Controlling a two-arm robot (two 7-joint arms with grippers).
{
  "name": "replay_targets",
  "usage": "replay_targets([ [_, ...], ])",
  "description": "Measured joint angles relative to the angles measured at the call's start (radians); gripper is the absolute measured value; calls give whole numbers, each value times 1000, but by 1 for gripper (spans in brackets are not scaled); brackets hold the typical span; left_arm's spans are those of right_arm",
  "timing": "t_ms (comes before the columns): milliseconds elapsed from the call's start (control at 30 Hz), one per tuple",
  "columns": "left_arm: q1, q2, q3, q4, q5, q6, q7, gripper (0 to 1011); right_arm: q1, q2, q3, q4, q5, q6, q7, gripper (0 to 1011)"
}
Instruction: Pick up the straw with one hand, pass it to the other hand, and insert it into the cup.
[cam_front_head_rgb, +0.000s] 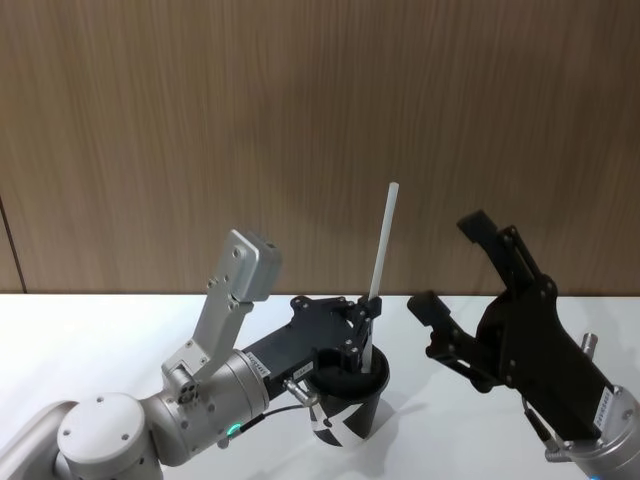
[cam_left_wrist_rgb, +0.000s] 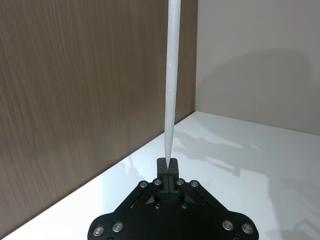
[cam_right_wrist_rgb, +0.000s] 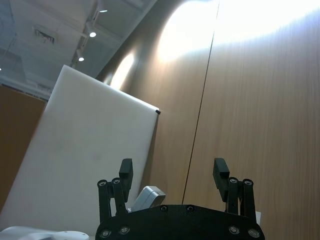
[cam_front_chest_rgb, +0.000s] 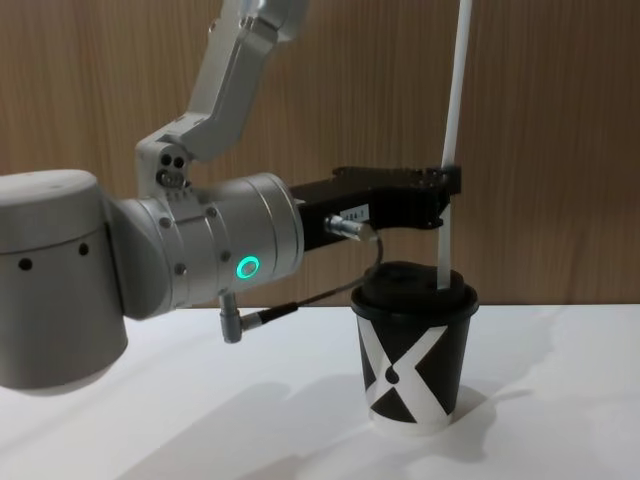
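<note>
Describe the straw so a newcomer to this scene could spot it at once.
Start at the white table before the wood-panelled wall and find the black cup with the white X mark. The straw is the thin white tube rising nearly upright from the cup's domed lid, pinched by the left gripper. Nothing else there is pale, straight and taller than the cup; the right gripper beside it is blocky, black and open.

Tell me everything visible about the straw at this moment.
The long, thin white plastic straw is a straight, plain tube, much taller than the small black paper cup with a white X mark. It stands nearly upright, leaning slightly, with its lower end at the cup's black domed lid; whether it has gone through cannot be seen. The left pincer is shut on it just above the lid. The right pincer stands open to the side, apart from it.
</note>
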Motion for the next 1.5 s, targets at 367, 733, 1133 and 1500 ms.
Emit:
replay_targets([
  [367, 9, -9, -7, 6, 5, 4, 3, 1, 0, 0, 0, 0, 0, 0, 0, 1001],
  [733, 15, -12, -9, 10, 13, 12, 5, 2, 0, 0, 0, 0, 0, 0, 0, 1001],
  [1133, 19, -13, -10, 12, 17, 15, 5, 284, 0, 0, 0, 0, 0, 0, 0, 1001],
  [1500, 20, -13, -10, 12, 18, 16, 5, 610, 0, 0, 0, 0, 0, 0, 0, 1001],
])
